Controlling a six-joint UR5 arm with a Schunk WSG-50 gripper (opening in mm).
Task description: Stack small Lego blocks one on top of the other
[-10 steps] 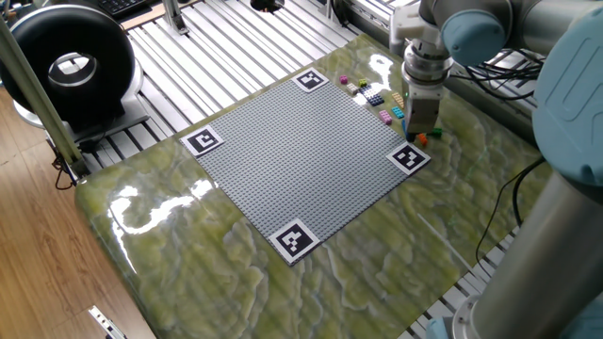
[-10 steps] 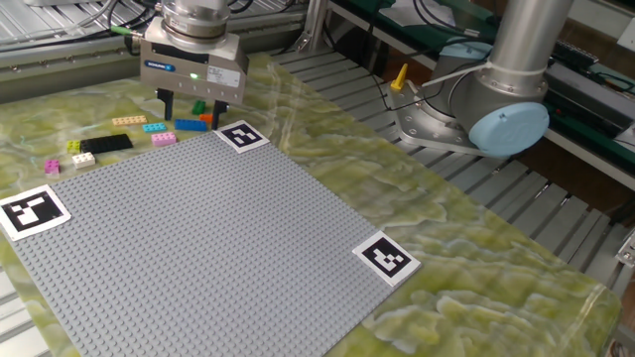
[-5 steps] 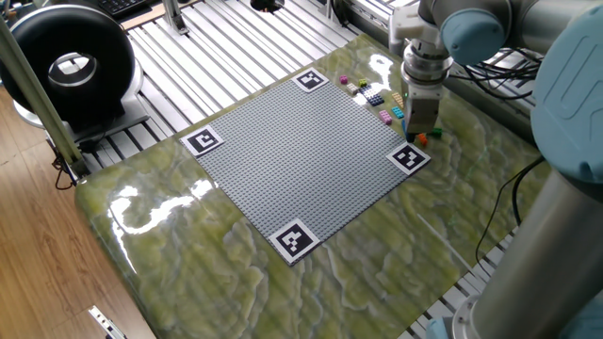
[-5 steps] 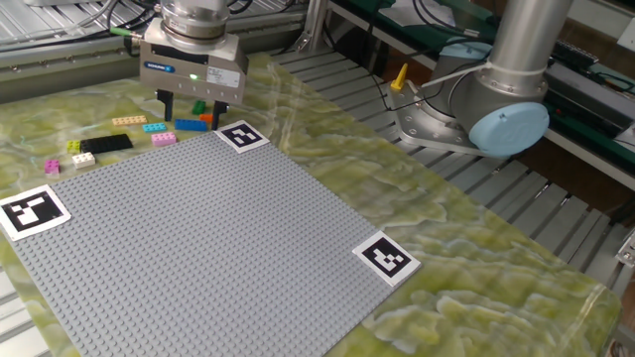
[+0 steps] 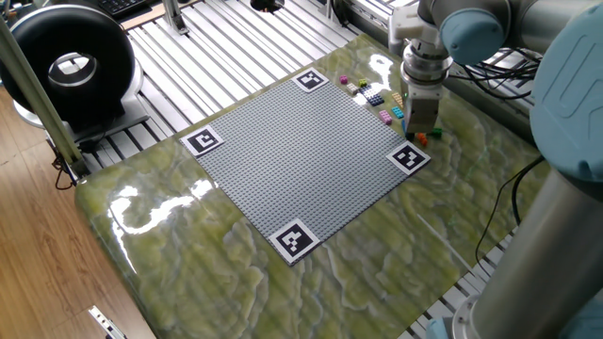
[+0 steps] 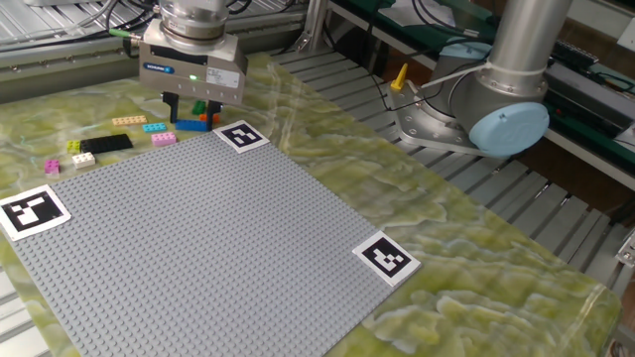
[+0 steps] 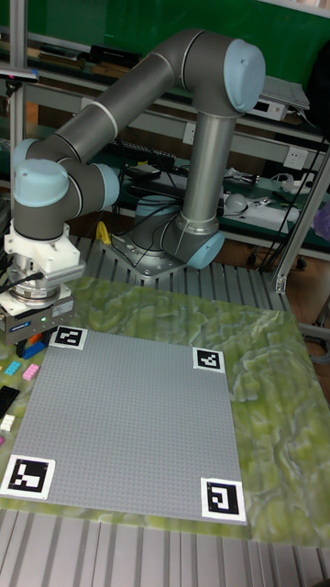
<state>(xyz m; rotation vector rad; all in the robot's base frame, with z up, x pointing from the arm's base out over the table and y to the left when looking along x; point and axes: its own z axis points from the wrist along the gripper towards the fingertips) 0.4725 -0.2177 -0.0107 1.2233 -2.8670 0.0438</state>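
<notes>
From one fixed view I see my claw (image 5: 420, 127) low at the far corner of the grey baseplate (image 5: 301, 155), just beside a marker tag (image 5: 409, 157); the marbled green bench (image 5: 217, 282) lies open toward me.

From the other fixed view, its fingers straddle the blue Lego block (image 6: 191, 125) with orange and green bricks; grip unclear. Pink (image 6: 164, 139) and cyan (image 6: 153, 127) blocks lie nearby.

The tall fixed view shows shelving behind.

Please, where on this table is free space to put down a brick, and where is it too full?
The grey baseplate is bare between its four marker tags, and so is the green table surface on the robot-base side. It is crowded beyond the far tag: the small Lego blocks lie there, with the tool low over them.
</notes>
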